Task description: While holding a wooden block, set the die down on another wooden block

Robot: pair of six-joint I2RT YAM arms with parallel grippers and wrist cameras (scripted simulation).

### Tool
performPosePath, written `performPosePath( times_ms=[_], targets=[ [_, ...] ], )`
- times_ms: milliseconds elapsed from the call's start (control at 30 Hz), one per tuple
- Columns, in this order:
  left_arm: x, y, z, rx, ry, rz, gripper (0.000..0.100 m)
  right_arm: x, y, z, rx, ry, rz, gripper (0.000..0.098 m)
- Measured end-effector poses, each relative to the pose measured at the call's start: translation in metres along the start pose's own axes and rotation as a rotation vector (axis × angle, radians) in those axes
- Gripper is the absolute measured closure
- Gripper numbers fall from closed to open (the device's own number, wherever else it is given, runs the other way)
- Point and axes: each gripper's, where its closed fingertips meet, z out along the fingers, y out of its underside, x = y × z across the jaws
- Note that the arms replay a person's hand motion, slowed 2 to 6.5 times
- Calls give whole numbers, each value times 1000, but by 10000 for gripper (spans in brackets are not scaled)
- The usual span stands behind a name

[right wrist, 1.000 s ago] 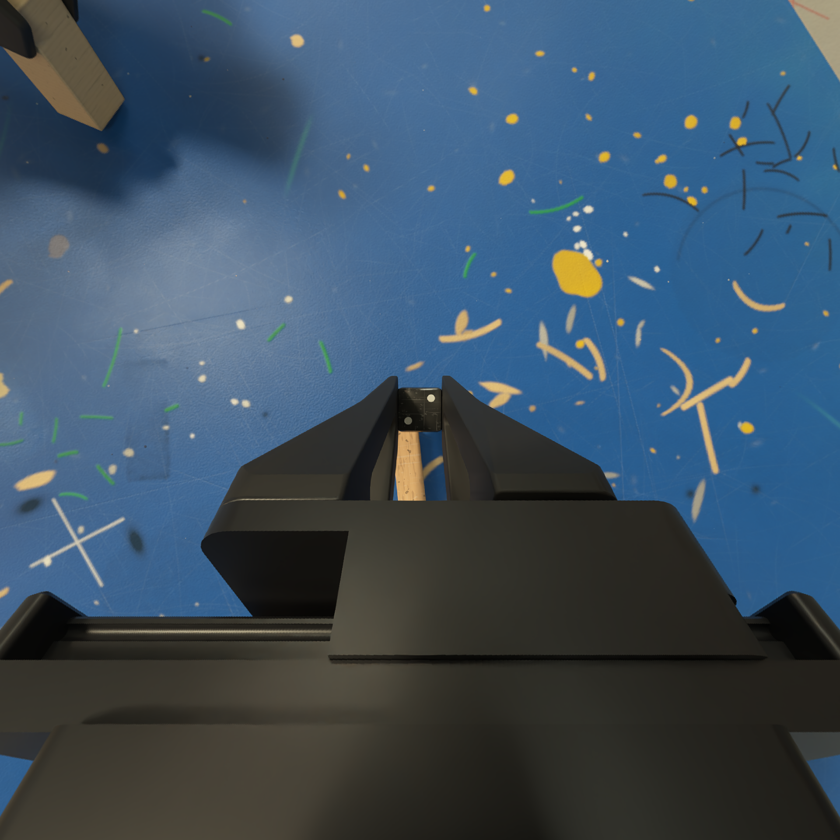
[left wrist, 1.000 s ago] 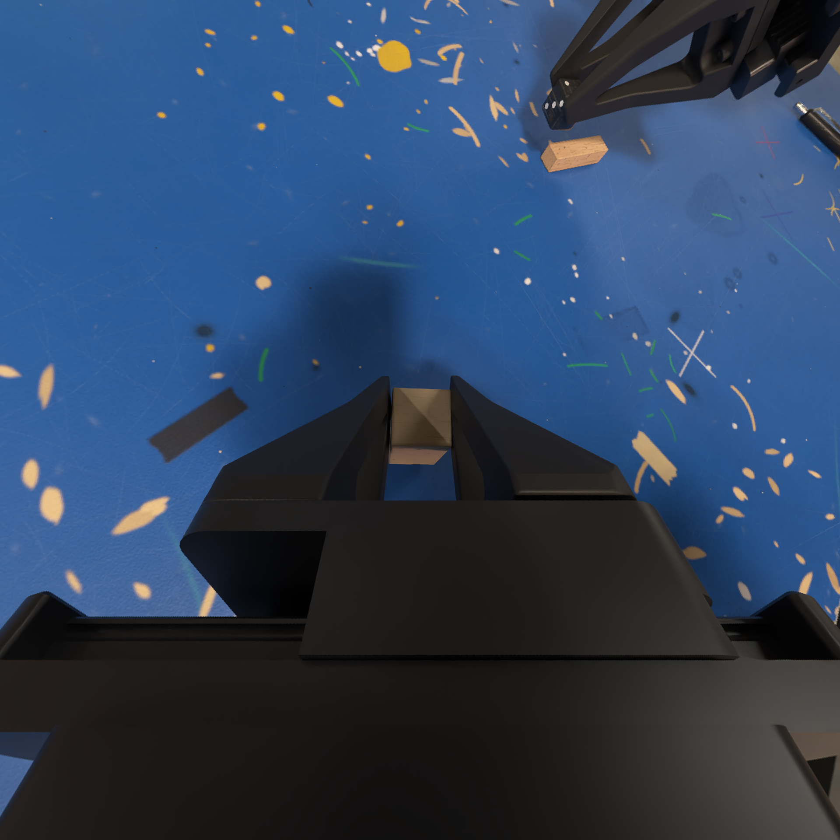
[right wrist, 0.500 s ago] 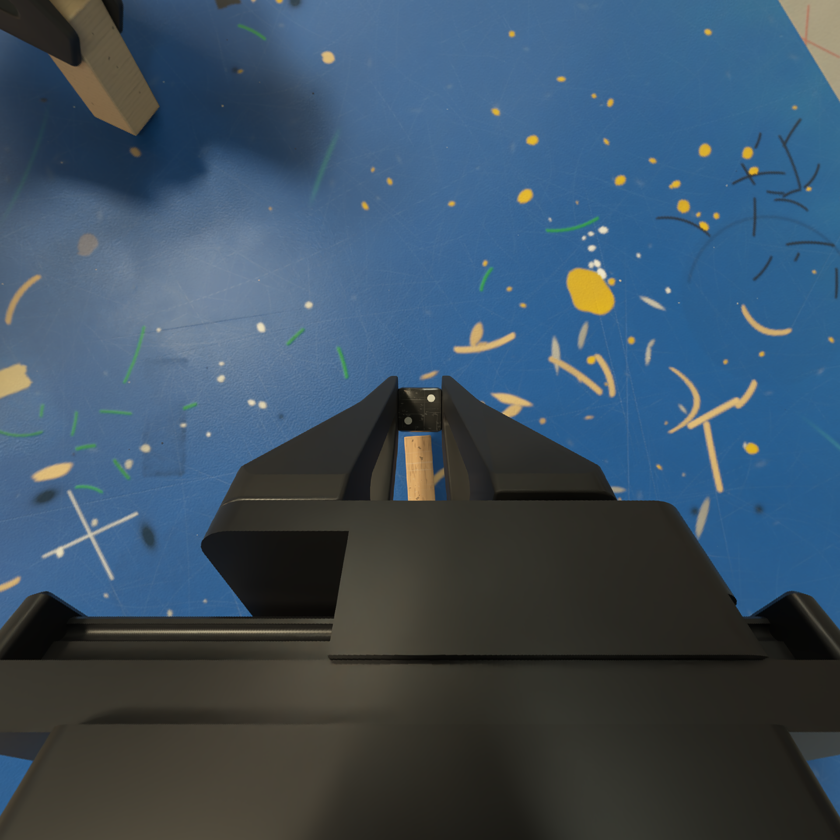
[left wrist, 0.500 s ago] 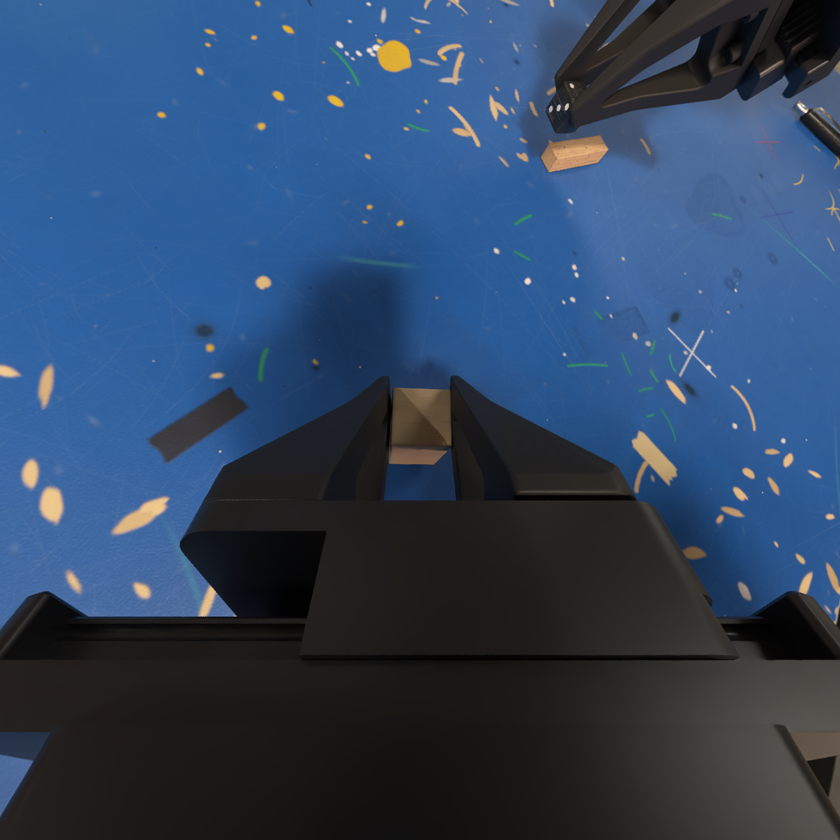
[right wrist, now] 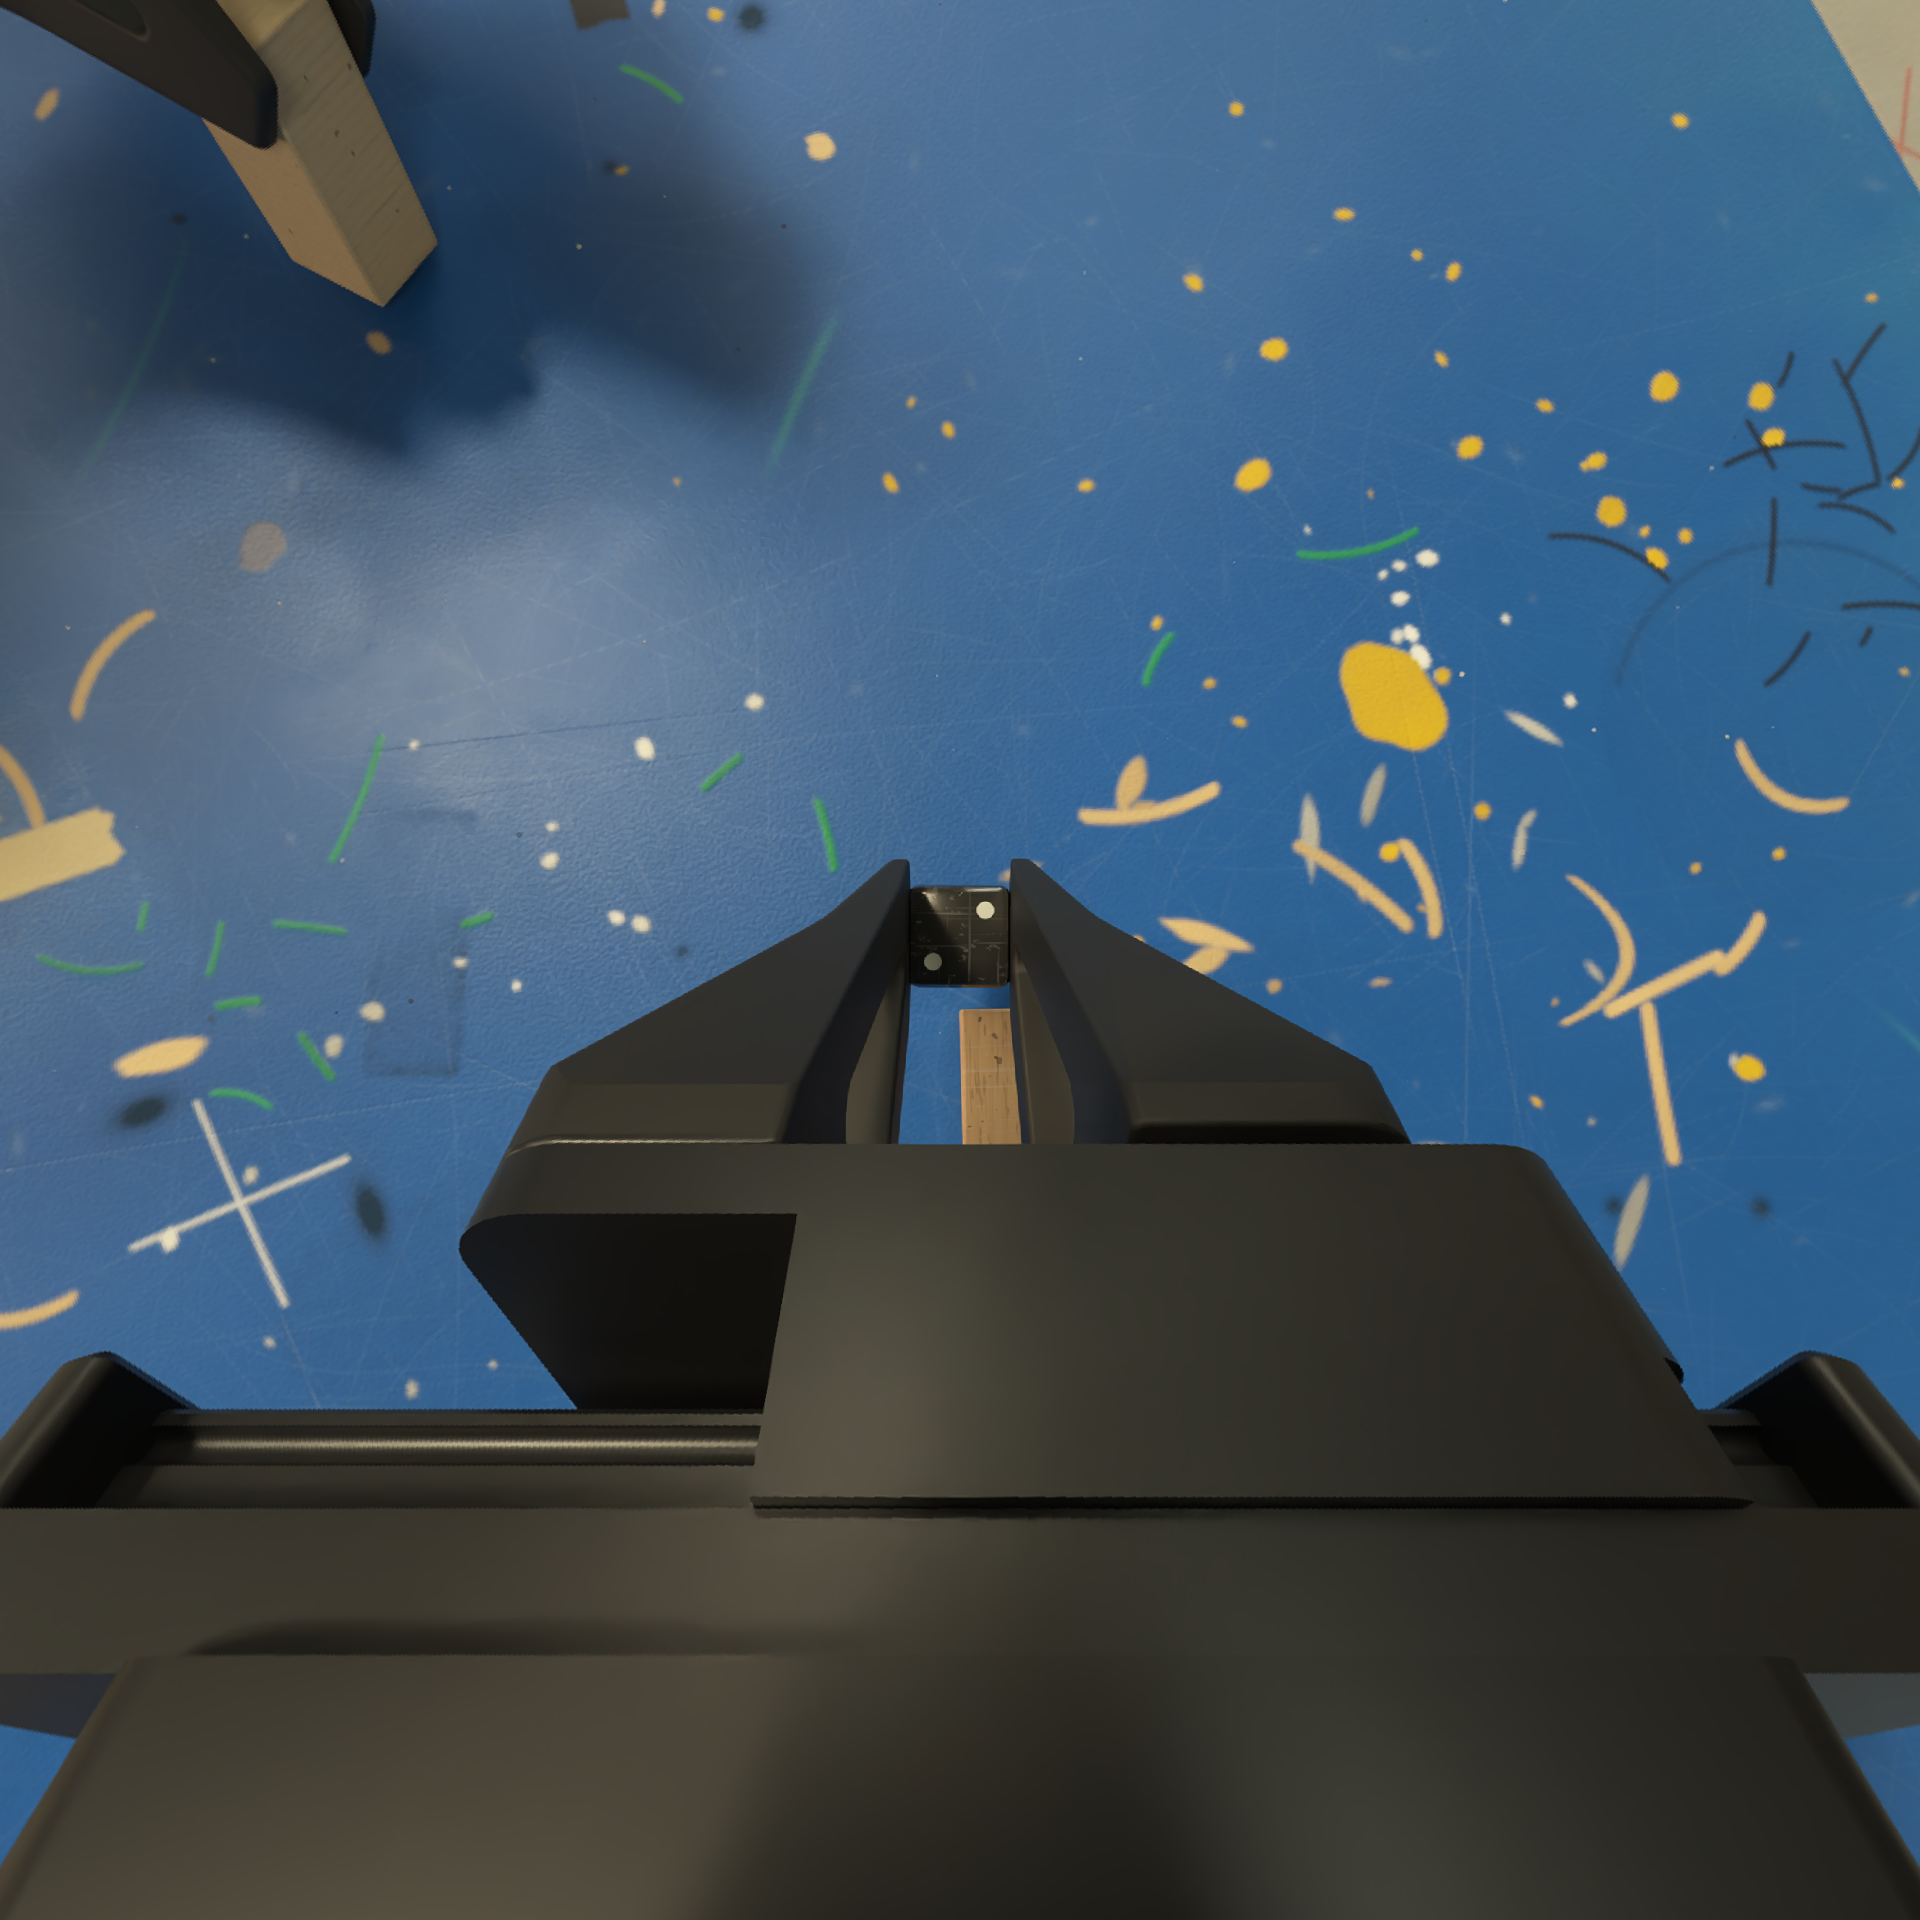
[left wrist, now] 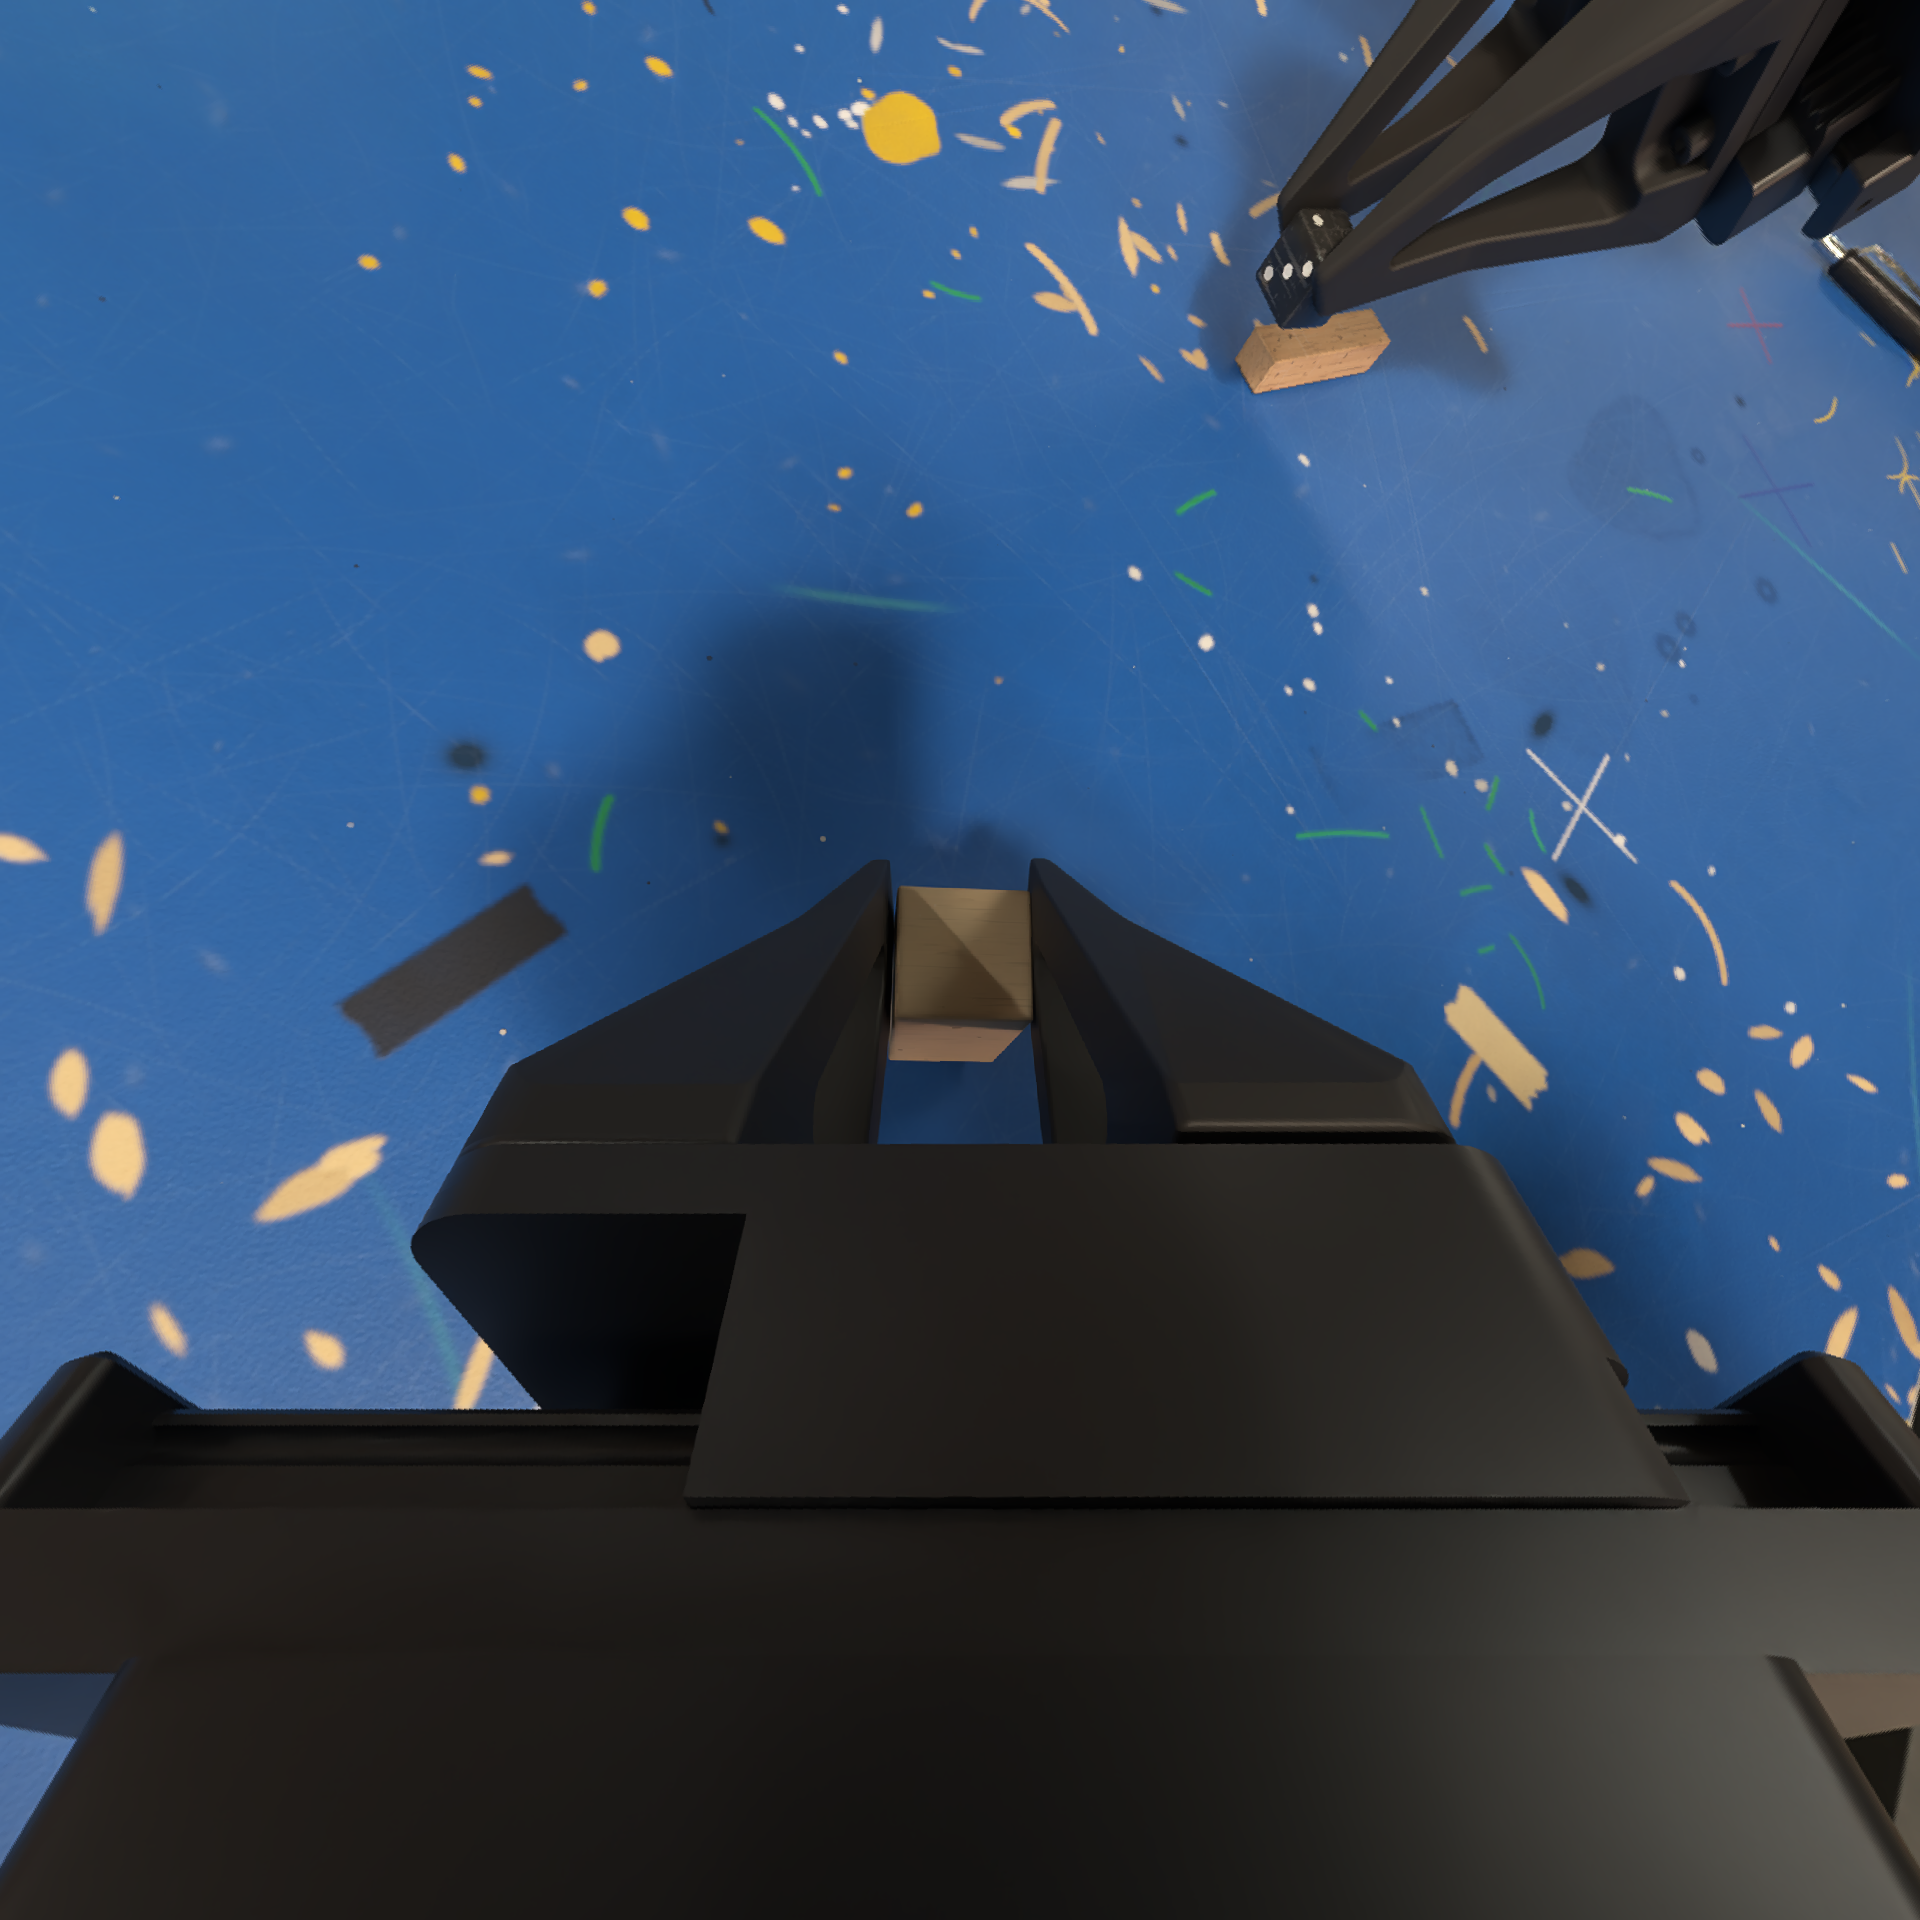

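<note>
My left gripper (left wrist: 962, 935) is shut on a pale wooden block (left wrist: 961, 961) and holds it above the blue mat; that block also shows at the top left of the right wrist view (right wrist: 338, 166). My right gripper (right wrist: 960, 930) is shut on a black die with white pips (right wrist: 958, 935). In the left wrist view the die (left wrist: 1294, 272) hangs just above the left end of a second, light brown wooden block (left wrist: 1314, 353) that lies flat on the mat. A strip of that block (right wrist: 985, 1075) shows between my right fingers, below the die.
The blue mat (left wrist: 416, 468) is flecked with yellow, tan, green and white paint marks. A black tape strip (left wrist: 452, 966) lies on it to the left of my left gripper. A dark cylindrical object (left wrist: 1870, 281) lies at the far right edge.
My right gripper has carried the die along and slightly higher over the lying block, whose visible strip has shifted right between the fingers. My left gripper and its block have not moved.
</note>
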Motion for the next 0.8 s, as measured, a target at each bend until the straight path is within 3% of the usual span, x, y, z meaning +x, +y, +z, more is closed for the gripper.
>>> performPosePath(
  times_ms=[800],
  targets=[
    [0,0,0,0,0,0,784,-2,0,0,0,-7,-5,821]
  ],
)
